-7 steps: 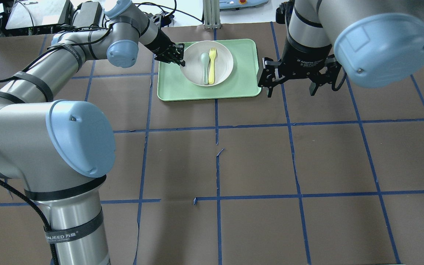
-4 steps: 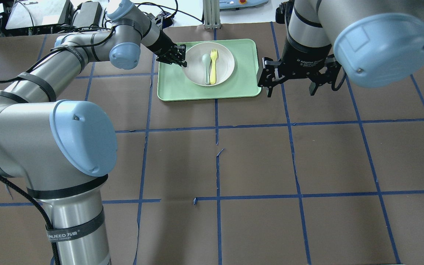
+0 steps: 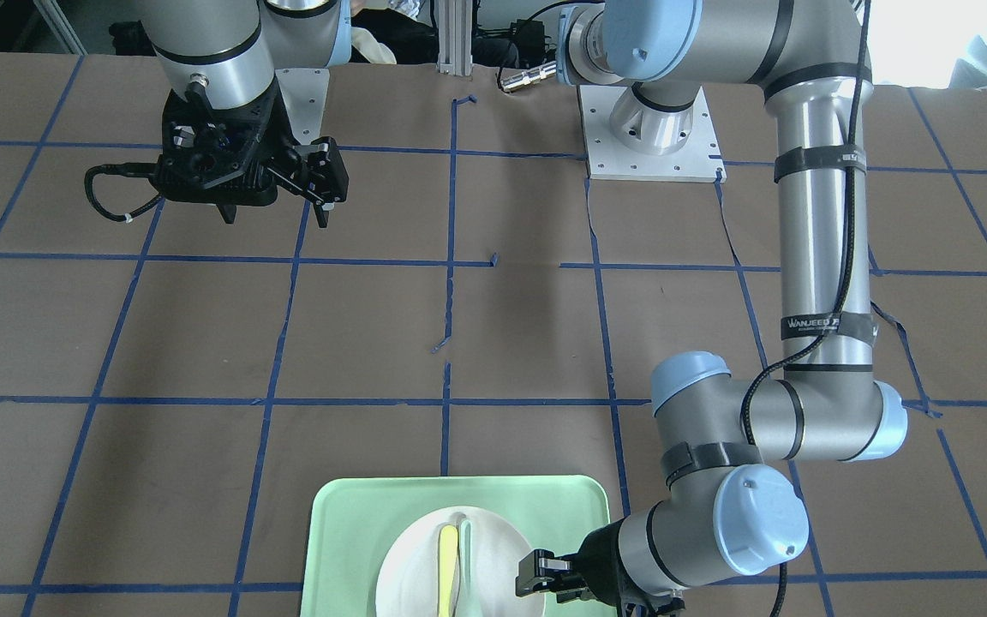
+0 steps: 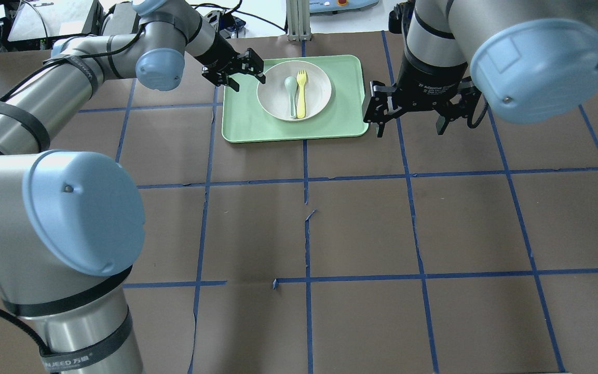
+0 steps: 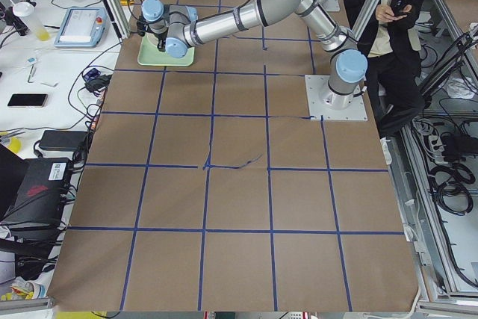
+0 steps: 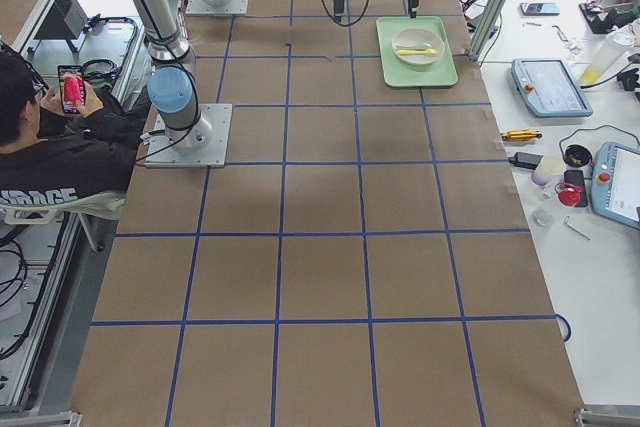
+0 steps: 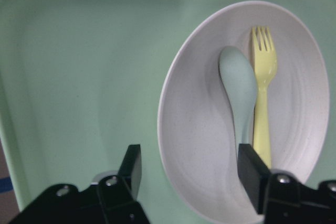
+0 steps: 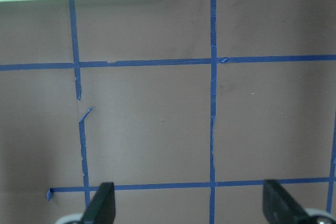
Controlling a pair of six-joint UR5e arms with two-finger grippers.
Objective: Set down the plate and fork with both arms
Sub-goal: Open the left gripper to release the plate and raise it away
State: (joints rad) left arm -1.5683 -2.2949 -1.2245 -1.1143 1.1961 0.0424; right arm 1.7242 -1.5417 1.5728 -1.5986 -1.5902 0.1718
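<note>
Round off-white shallow plate sits on the rectangular mint-green tray, toward its far side, at the table edge opposite the robot. Slim pale-yellow plastic fork lies in the plate, tines pointing away from the robot, touching the pale grey-green spoon on its left.

Writing: the black strap on the left arm reads "WANJEED". White print on the right tool body starts "2F Adaptive"; the rest is illegible.

Room: a wide stretch of brown table with a blue tape grid lies between the tray and the robot bases. A ring of bare tray shows around the plate.

Left tool: 2 fingers spread wide, gripping nothing. In the wrist view they straddle the plate's left rim, 1 over bare tray, 1 over the plate by the spoon handle. Contact with the rim: cannot tell.

Right tool: fingers spread wide, nothing between them. It hangs high over bare table, well short of the tray on the robot's side, apart from it.
</note>
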